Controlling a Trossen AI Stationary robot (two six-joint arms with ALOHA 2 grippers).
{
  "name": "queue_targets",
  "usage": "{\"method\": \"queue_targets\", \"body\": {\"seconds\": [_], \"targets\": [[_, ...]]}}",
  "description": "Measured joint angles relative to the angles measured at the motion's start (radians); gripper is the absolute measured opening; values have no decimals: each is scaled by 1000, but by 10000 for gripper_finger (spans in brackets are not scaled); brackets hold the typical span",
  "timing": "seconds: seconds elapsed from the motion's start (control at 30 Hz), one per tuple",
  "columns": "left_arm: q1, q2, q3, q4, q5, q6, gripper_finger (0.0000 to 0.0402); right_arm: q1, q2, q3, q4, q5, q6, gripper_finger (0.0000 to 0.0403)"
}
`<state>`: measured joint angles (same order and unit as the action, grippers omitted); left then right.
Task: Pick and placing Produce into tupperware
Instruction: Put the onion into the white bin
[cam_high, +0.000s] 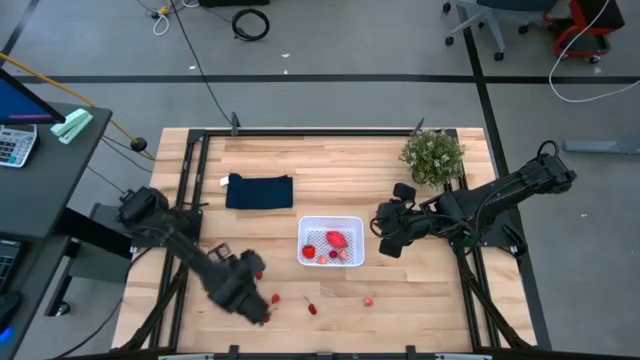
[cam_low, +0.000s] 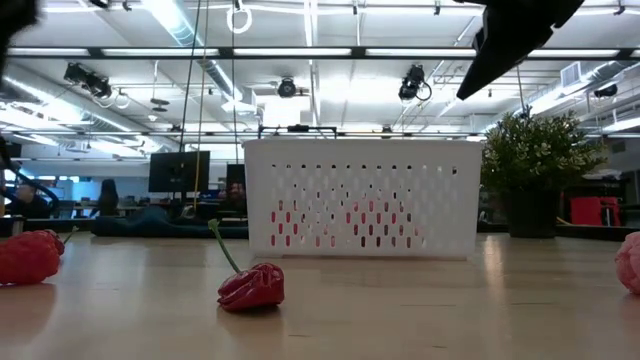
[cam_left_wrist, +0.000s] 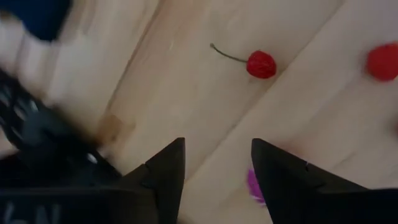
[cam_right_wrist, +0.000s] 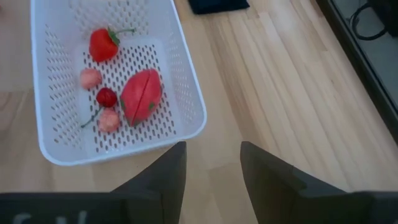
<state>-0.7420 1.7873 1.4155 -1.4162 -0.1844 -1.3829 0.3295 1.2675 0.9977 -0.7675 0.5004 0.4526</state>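
Observation:
The white tupperware (cam_high: 331, 241) sits mid-table and holds a strawberry (cam_right_wrist: 102, 43), a cherry (cam_right_wrist: 106, 97), pink bits and the larger red piece (cam_right_wrist: 141, 93). Loose produce lies toward the near edge: a stemmed cherry (cam_left_wrist: 260, 64), a red bit (cam_left_wrist: 382, 61) and a stemmed red piece (cam_low: 250, 286). My left gripper (cam_left_wrist: 217, 142) hovers open over bare wood near the table's near edge (cam_high: 262, 312). A sliver of the purple ball (cam_left_wrist: 253, 185) peeks from behind one finger. My right gripper (cam_right_wrist: 212, 144) is open, just right of the tupperware (cam_high: 383, 240).
A dark navy cloth (cam_high: 259, 191) lies left of and beyond the tupperware. A potted plant (cam_high: 433, 155) stands at the far right. More red bits lie at the near side (cam_high: 368, 300), and a raspberry (cam_low: 28, 256) shows in the low view. Bare wood stretches along the near edge.

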Motion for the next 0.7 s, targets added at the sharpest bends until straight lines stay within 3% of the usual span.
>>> {"method": "queue_targets", "body": {"seconds": [0.17, 0.3, 0.5, 0.7], "targets": [[-191, 1, 0, 17, -155, -511, 181, 0, 0, 0, 48, 0, -1, 160], [-308, 21, 0, 135, -164, -789, 182, 0, 0, 0, 75, 0, 0, 160], [-377, 85, 0, 400, -299, -771, 190, 0, 0, 0, 96, 0, 0, 160], [-352, 132, 0, 614, -318, -606, 184, 0, 0, 0, 112, 0, 16, 160]]}}
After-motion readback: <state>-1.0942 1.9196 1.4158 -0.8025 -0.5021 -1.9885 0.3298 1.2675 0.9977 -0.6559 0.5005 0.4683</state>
